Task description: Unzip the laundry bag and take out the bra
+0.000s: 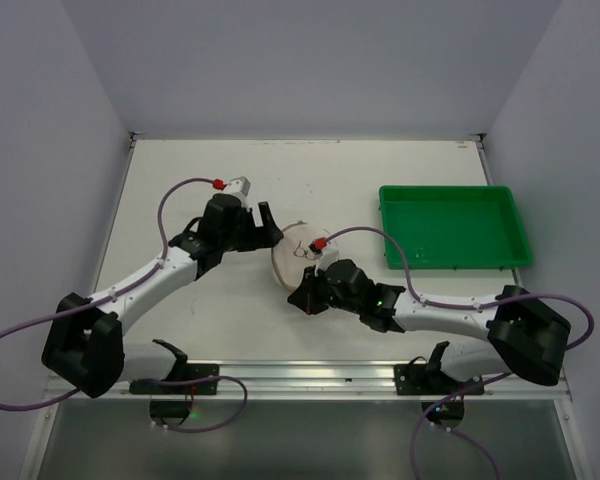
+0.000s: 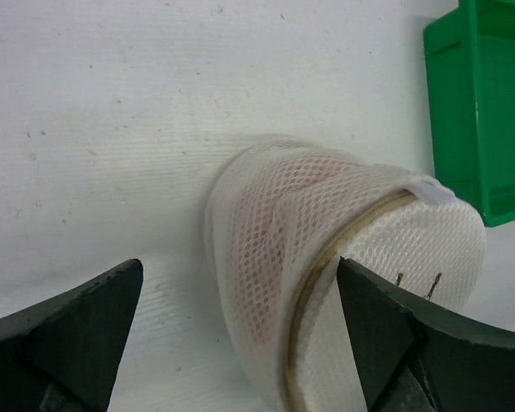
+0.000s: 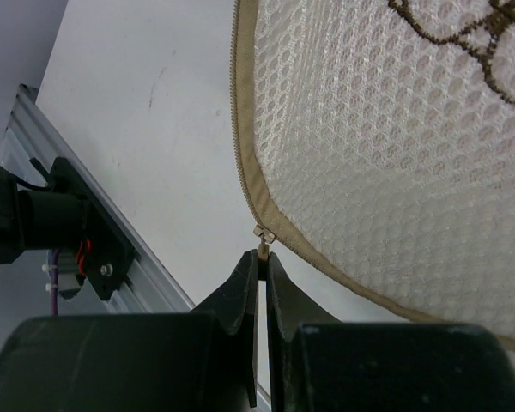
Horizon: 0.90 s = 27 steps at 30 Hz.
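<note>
The laundry bag, a round white mesh pouch with a beige zip rim, lies mid-table. In the left wrist view the laundry bag stands on edge, and a pink tint inside the mesh is all that shows of the bra. My left gripper is open, one finger on each side of the bag's near part, gripping nothing. My right gripper is shut on the small metal zip pull at the bag's lower rim. The slider sits on the closed zip. A dark bra sketch marks the flat face.
A green rectangular tray stands right of the bag, and its corner shows in the left wrist view. The aluminium rail at the table's near edge lies on the near side of my right gripper. Grey walls close off the back and sides.
</note>
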### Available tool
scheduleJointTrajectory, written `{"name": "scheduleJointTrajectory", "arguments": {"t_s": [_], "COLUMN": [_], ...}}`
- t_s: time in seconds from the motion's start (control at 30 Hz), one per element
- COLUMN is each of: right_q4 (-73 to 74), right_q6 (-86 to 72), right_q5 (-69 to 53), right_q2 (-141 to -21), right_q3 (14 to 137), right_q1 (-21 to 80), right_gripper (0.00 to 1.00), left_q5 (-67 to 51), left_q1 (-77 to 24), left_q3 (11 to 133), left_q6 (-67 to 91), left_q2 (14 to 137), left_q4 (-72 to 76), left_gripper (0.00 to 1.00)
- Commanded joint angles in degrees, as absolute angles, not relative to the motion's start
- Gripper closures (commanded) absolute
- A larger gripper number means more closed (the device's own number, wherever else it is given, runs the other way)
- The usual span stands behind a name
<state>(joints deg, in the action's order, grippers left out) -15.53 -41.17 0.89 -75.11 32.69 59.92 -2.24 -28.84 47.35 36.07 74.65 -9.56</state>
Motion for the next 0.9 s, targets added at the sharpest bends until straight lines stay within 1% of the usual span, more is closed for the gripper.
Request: {"name": "scheduleJointTrajectory", "arguments": {"t_s": [0.0,0.17,0.2,0.3,0.5,0.6,0.63,0.7,0.73,0.77,0.8,0.83,0.87], "right_q4": [-18.71,-19.78,-20.04,-20.48,-20.57,-20.04,-19.78,-18.81,-18.46,-17.59,-17.14,-16.62,-16.0], "right_q6": [-41.48,-41.75,-41.66,-41.66,-42.01,-42.01,-41.84,-41.66,-41.49,-41.4,-41.31,-40.87,-40.61], "right_q5": [-3.51,-4.31,-4.39,-4.66,-5.54,-4.4,-4.13,-3.52,-3.25,-2.56,-2.2,-1.85,-1.5], "right_q2": [-78.48,-81.82,-82.7,-84.28,-84.47,-82.97,-82.01,-81.04,-80.51,-79.29,-78.58,-77.88,-76.3], "right_q3": [36.65,39.99,40.34,41.57,41.22,40.17,39.73,39.03,38.15,37.62,37.01,35.96,35.43], "right_q1": [60.64,60.64,60.64,60.64,60.64,60.64,60.64,60.64,60.56,60.64,60.56,60.64,60.64], "right_gripper": [1.0,1.0,1.0,1.0,1.0,1.0,1.0,1.0,1.0,1.0,1.0,1.0,1.0], "left_q5": [2.02,1.58,2.28,2.64,0.36,0.26,0.26,0.26,0.26,0.26,0.35,0.53,0.61], "left_q1": [-28.3,-28.56,-29.43,-32.16,-35.5,-37.52,-37.96,-38.58,-38.58,-38.58,-38.58,-38.58,-38.58], "left_q3": [46.25,38.77,35.63,29.91,27.16,26.81,26.81,27.07,27.24,27.51,28.03,28.39,28.74], "left_q6": [39.18,46.3,47.88,53.34,56.51,57.04,57.13,56.87,56.43,56.16,55.81,55.11,54.67], "left_q2": [69.72,60.66,57.25,52.66,53.69,55.71,56.16,57.47,57.74,58.01,58.53,58.8,59.15], "left_q4": [-10.63,-11.6,-11.17,-7.3,-2.38,-0.36,1.21,2.11,2.2,2.37,2.37,2.2,2.02], "left_gripper": [0.0,0.0,0.0,0.02,0.09,0.18,0.29,0.48,0.68,0.78,0.86,0.99,1.0]}}
